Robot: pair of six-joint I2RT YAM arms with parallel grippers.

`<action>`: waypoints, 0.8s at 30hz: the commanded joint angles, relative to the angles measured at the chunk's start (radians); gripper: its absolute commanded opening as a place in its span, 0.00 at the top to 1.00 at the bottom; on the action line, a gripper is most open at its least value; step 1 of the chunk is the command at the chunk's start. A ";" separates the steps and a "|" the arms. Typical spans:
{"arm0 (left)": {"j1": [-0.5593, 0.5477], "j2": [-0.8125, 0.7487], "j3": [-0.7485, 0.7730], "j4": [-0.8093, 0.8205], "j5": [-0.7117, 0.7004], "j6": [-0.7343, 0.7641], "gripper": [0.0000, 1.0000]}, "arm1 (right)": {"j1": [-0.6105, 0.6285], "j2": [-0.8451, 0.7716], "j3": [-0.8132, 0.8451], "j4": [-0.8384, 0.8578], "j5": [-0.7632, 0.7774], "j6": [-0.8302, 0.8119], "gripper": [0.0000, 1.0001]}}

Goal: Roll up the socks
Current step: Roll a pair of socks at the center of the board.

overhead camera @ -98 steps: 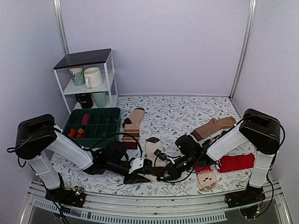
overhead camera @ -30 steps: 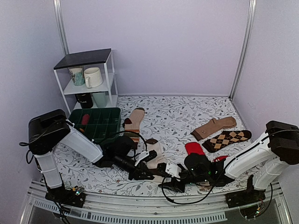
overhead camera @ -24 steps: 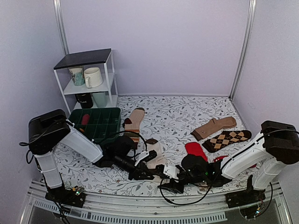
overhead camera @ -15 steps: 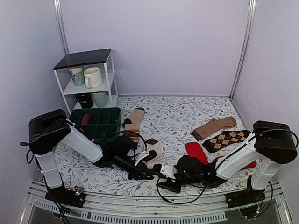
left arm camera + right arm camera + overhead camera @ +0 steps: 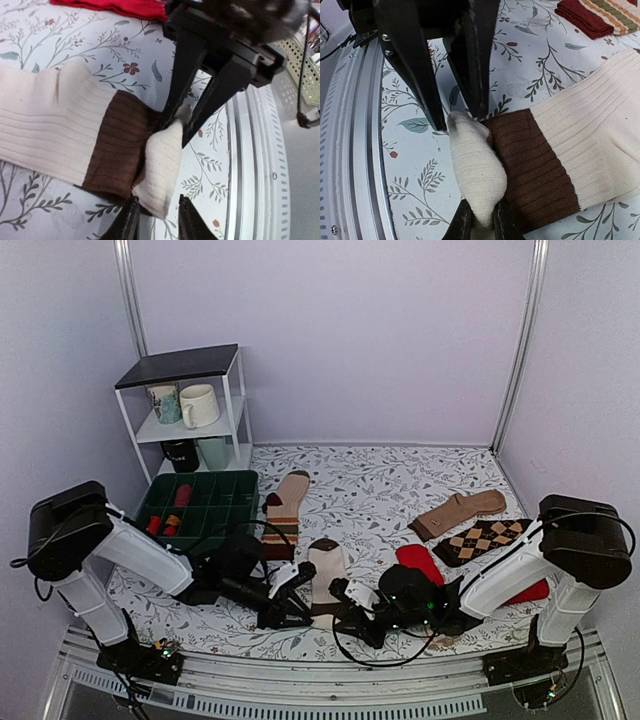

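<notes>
The cream-white sock lies on the floral mat with its dark brown band toward the near edge. Its near end is folded up into a small cream roll against the band. My left gripper and my right gripper meet at this roll from opposite sides. In the right wrist view my right gripper pinches one end of the roll. In the left wrist view my left gripper opens around the other end. The rest of the sock lies flat.
A tan striped sock lies beyond, next to a green compartment tray. A white shelf with mugs stands back left. Red socks, an argyle sock and a brown sock lie to the right. The metal front rail is close.
My left gripper has barely moved. The sock has gone from bunched to flatter. My right gripper has stayed at the sock's near end.
</notes>
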 commanded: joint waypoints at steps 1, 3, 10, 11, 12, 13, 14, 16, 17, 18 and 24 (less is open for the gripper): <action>0.004 -0.112 -0.045 0.038 -0.059 0.092 0.69 | -0.059 0.021 -0.038 -0.197 -0.196 0.106 0.96; -0.007 -0.149 -0.060 0.046 -0.071 0.146 0.66 | -0.089 0.033 -0.011 -0.241 -0.280 0.123 0.96; -0.068 -0.168 -0.100 0.121 -0.118 0.292 0.55 | -0.175 0.097 0.122 -0.490 -0.451 0.137 0.96; -0.072 -0.154 -0.095 0.120 -0.117 0.301 0.50 | -0.190 0.103 0.137 -0.516 -0.472 0.140 0.96; -0.075 -0.139 -0.088 0.116 -0.114 0.311 0.47 | -0.200 0.109 0.150 -0.543 -0.481 0.143 0.96; -0.078 -0.124 -0.078 0.107 -0.112 0.320 0.47 | -0.209 0.118 0.164 -0.573 -0.485 0.144 0.96; -0.083 -0.110 -0.069 0.099 -0.112 0.328 0.47 | -0.216 0.127 0.179 -0.599 -0.488 0.143 0.96; -0.093 -0.085 -0.055 0.093 -0.115 0.341 0.48 | -0.231 0.144 0.207 -0.640 -0.494 0.141 0.96; -0.096 -0.075 -0.049 0.093 -0.124 0.346 0.48 | -0.235 0.153 0.219 -0.650 -0.501 0.142 0.96; -0.100 -0.064 -0.041 0.091 -0.130 0.350 0.48 | -0.238 0.160 0.225 -0.656 -0.507 0.141 0.96; -0.109 -0.016 0.006 0.065 -0.155 0.361 0.48 | -0.247 0.185 0.248 -0.670 -0.533 0.154 0.96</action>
